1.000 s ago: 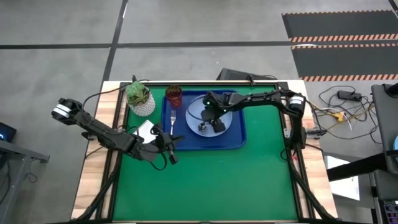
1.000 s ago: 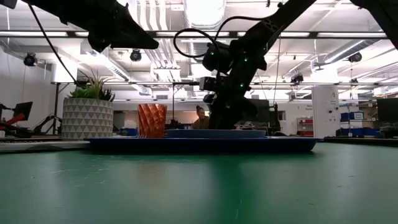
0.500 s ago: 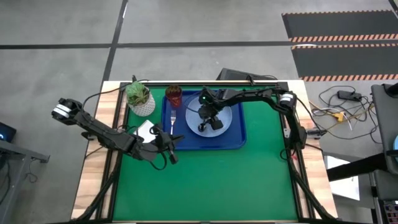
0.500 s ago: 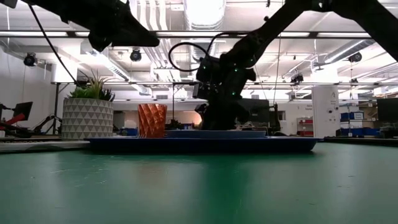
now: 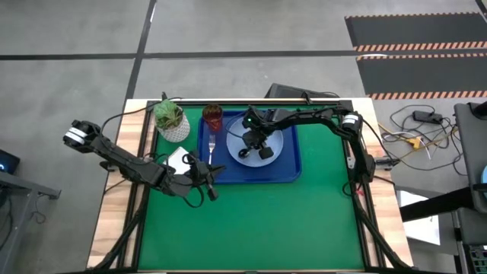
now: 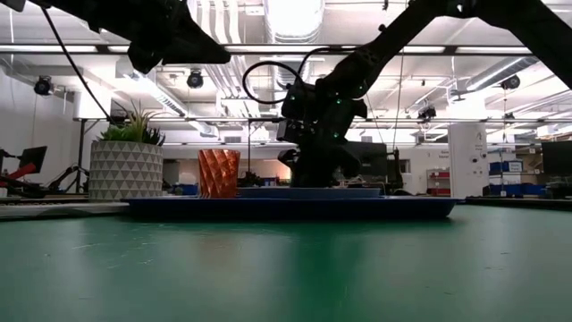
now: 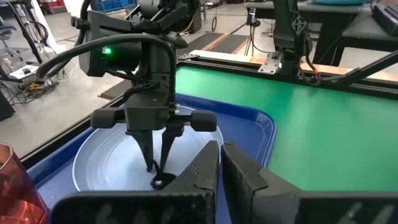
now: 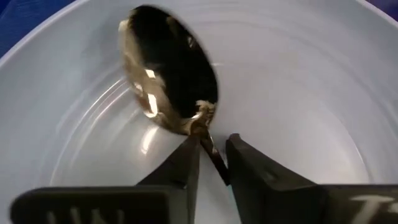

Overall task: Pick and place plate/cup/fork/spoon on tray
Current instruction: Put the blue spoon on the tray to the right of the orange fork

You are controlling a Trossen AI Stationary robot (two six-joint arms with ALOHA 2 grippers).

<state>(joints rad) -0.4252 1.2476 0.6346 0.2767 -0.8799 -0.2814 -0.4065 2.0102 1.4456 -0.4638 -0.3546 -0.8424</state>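
Over the plate point(image 5: 268, 142), I'm lowering the spoon point(image 8: 169, 79), right gripper point(image 7: 158, 165) pinching its neck. Left gripper point(image 5: 207, 183) is idling closed, empty, beside the tray point(image 5: 293, 173).

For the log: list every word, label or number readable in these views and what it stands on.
No text reads fully.
"T": a cut-off white letter on the right hand, which holds the spoon over the plate.
Background room signs: too small to read.

A green table mat point(image 5: 251, 221) carries the tray point(image 5: 293, 174) and potted plant point(image 5: 171, 119).
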